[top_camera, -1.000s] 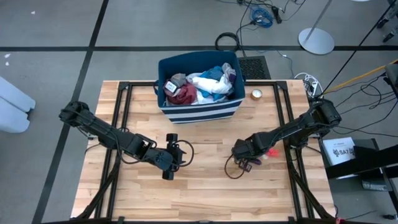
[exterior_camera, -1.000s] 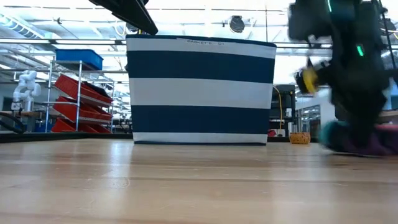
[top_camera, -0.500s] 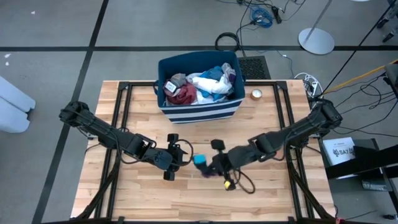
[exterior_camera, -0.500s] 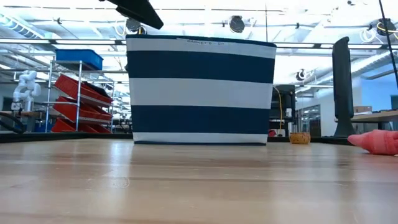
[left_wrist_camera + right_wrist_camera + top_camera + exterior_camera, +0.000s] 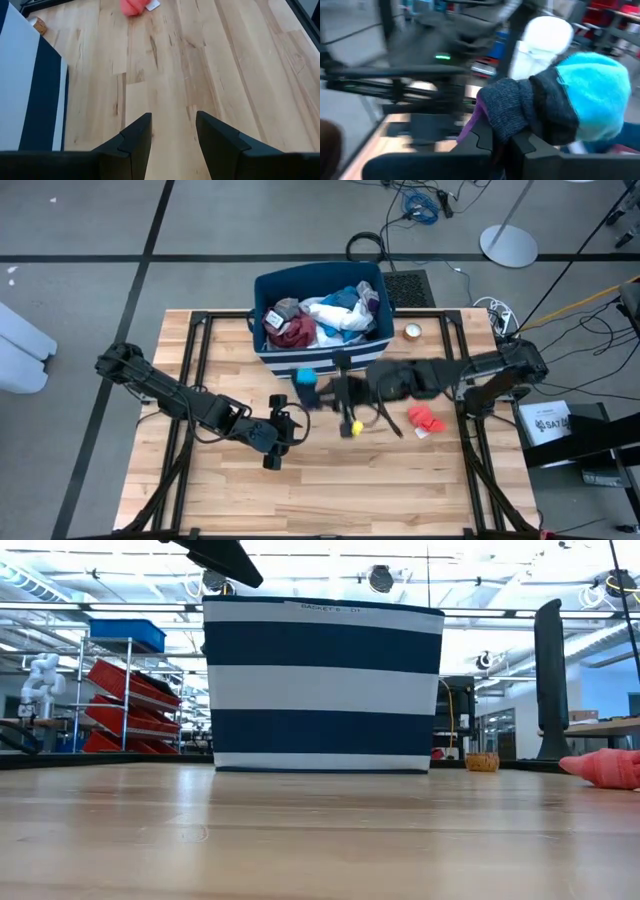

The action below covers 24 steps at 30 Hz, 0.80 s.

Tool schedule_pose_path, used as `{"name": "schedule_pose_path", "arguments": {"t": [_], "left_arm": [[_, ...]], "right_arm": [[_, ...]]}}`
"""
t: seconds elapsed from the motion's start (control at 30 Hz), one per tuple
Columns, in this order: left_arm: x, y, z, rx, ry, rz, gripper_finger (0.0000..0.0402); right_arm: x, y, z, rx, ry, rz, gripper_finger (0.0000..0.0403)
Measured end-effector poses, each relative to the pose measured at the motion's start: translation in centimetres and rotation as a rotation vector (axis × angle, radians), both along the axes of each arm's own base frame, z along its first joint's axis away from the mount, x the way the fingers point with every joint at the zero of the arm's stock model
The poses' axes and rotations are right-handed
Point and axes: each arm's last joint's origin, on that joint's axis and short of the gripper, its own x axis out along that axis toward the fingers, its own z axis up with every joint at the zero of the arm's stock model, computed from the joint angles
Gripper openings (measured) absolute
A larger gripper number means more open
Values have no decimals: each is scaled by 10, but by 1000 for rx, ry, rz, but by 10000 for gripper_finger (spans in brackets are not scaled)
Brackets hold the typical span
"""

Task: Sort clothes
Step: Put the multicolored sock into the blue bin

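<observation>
Striped navy bin [image 5: 320,360] beside right claw [image 5: 318,392] clenching blue-grey sock [image 5: 570,100]; left claw [image 5: 172,135] released.

arms: two, dark, jointed | left fingers [image 5: 135,145]: black, angular, wedge-tipped | right arm: yellow part, black cable loop

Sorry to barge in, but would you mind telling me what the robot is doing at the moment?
It is sorting clothes. The right gripper is shut on a sock, grey and purple with a bright blue toe, and is blurred with motion above the table, just in front of the bin, which holds more clothes. A red piece lies on the table to the right. The left gripper is open and empty, well above the table.
</observation>
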Motion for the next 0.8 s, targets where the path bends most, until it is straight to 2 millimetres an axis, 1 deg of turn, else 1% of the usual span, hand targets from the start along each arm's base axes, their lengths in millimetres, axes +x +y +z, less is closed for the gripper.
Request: {"name": "schedule_pose_path", "arguments": {"t": [0.2, 0.3, 0.4, 0.63, 0.8], "left_arm": [[0, 0, 0, 0, 0, 0, 164], [0, 0, 0, 1, 0, -1, 164], [0, 0, 0, 3, 0, -3, 164], [0, 0, 0, 6, 0, -5, 164], [0, 0, 0, 6, 0, -5, 164]], "right_arm": [[6, -57, 0, 13, 5, -161, 6], [6, -88, 0, 63, 0, -259, 6], [4, -114, 0, 121, -8, -340, 6], [-5, -160, 0, 231, -27, -449, 6], [-12, -181, -3, 348, -27, -549, 6]]}}
